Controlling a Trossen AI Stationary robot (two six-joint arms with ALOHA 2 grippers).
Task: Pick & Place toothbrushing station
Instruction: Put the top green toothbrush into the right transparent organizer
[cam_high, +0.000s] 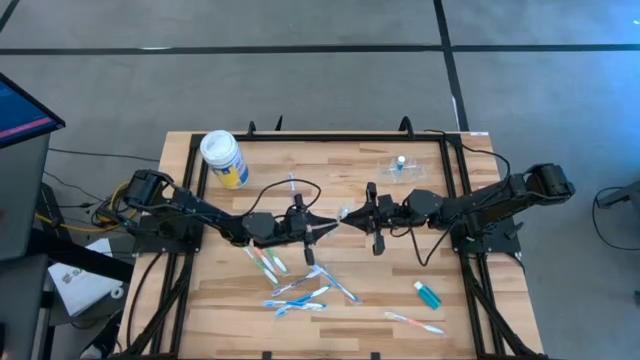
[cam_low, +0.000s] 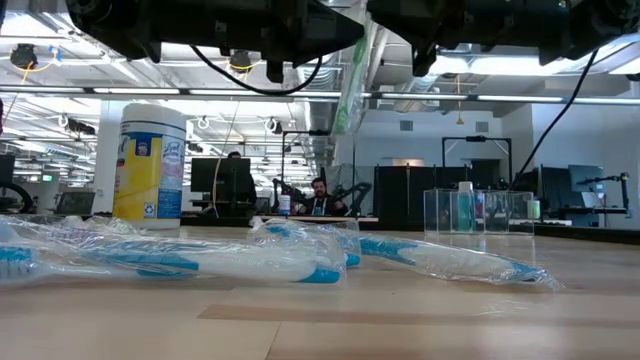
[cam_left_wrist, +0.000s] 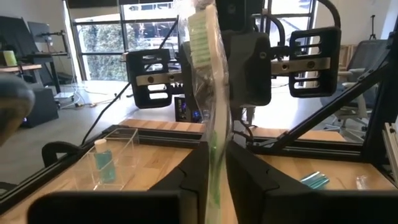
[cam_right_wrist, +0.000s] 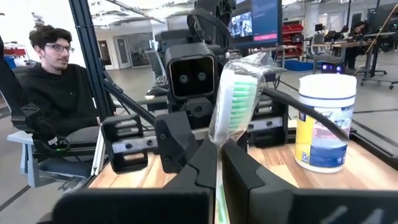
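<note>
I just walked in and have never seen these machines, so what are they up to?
The two arms meet above the middle of the table, passing a wrapped green toothbrush between them. The right pincer is shut on it, and the left pincer also has it between its fingers. More wrapped toothbrushes lie on the wood. The clear plastic box stands near the far right corner, the wipes canister far left.

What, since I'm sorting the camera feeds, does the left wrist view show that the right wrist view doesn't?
Only the left wrist view: a clear box holding a small blue bottle. Only the right wrist view: a yellow wipes canister and a seated person. Both: the wrapped green toothbrush, gripped by the left claw and the right claw, each view facing the other arm.
</note>
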